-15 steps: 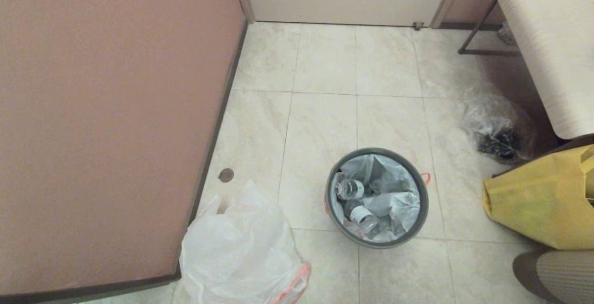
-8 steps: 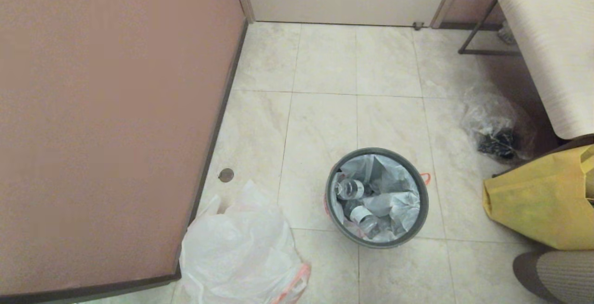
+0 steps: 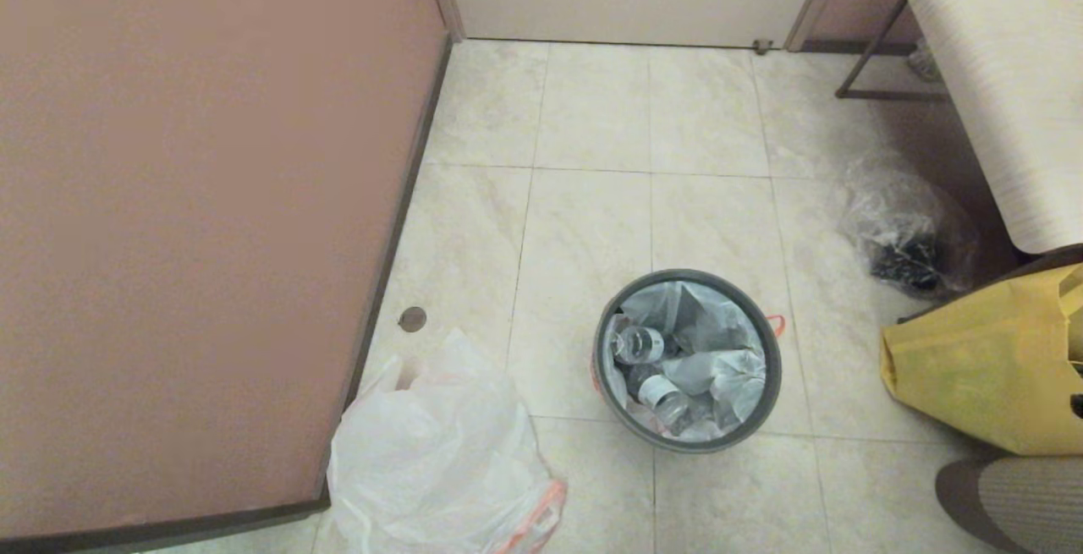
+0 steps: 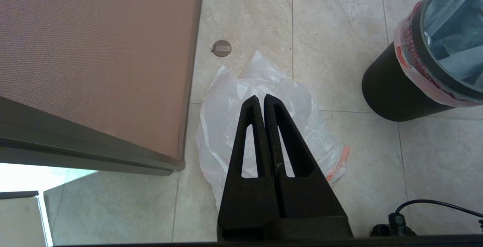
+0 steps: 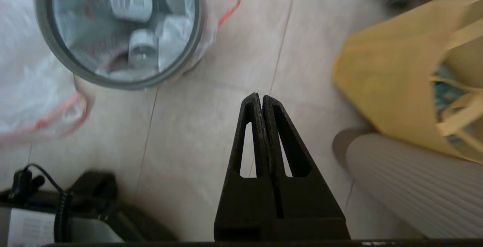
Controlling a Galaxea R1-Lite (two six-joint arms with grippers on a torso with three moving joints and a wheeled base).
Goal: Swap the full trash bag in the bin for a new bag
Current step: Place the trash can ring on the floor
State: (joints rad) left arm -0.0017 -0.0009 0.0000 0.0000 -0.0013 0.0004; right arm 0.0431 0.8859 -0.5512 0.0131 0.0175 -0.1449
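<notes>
Bin (image 3: 687, 361) and full trash bag (image 3: 702, 368) are together on the tiled floor in the head view: the bag lines the black bucket, its mouth held under the grey hoop, with labelled bottles lying inside and an orange drawstring loop poking out at the rim. Nothing of the swap looks done, judging from that. The new bag (image 3: 440, 469) lies crumpled on the floor to the robot's left of the bin, near the corner of a brownish panel (image 3: 203, 224), apart from the bucket. A clear crinkled bag (image 3: 909, 228) and a yellow bag (image 3: 981, 368) sit off to the right, and neither arm shows in this view. In the left wrist view, the left claw (image 4: 260, 98) hangs closed and empty above the new bag (image 4: 241, 100), touching nothing, with the bin (image 4: 396, 85) off to one side. In the right wrist view, the right claw (image 5: 259, 96) is likewise closed and empty, over bare floor between the bin (image 5: 113, 83) and the yellow bag (image 5: 385, 88), and the picture is smeared. Everything remains to do, it seems: freeing the full bag from the hoop, lifting it out, then fitting the new one.
</notes>
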